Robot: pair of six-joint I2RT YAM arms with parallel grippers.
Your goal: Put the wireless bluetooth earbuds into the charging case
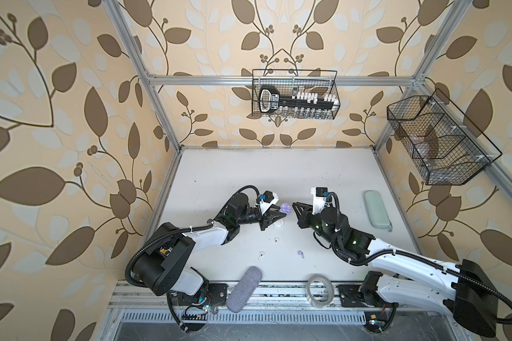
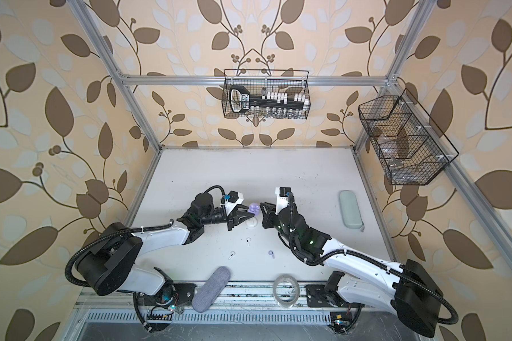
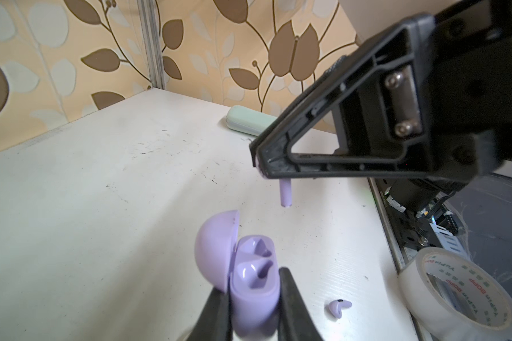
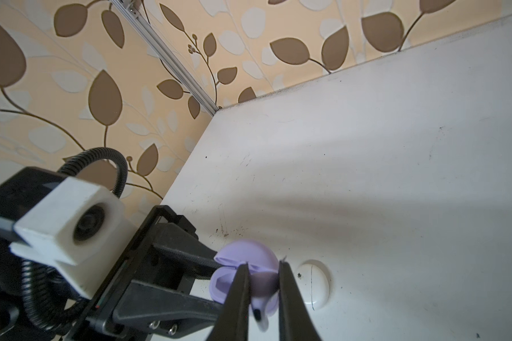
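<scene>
My left gripper (image 3: 253,285) is shut on the lilac charging case (image 3: 253,274), which it holds off the table with the lid (image 3: 216,251) swung open and both sockets empty. Just above it, my right gripper (image 4: 263,268) is shut on a lilac earbud (image 4: 259,310); its stem (image 3: 285,195) points down at the case. In both top views the two grippers (image 1: 283,213) (image 1: 293,204) meet at the lilac case (image 2: 254,209). A closed white case (image 1: 279,224) lies under them. Two white earbuds (image 1: 276,242) (image 1: 260,254) and a lilac earbud (image 1: 300,254) lie on the table nearer the front.
A mint oblong case (image 1: 377,209) lies at the right. A grey fabric case (image 1: 244,288) and a tape roll (image 1: 319,290) sit at the table's front edge. Wire baskets hang on the back wall (image 1: 294,94) and the right frame (image 1: 438,141).
</scene>
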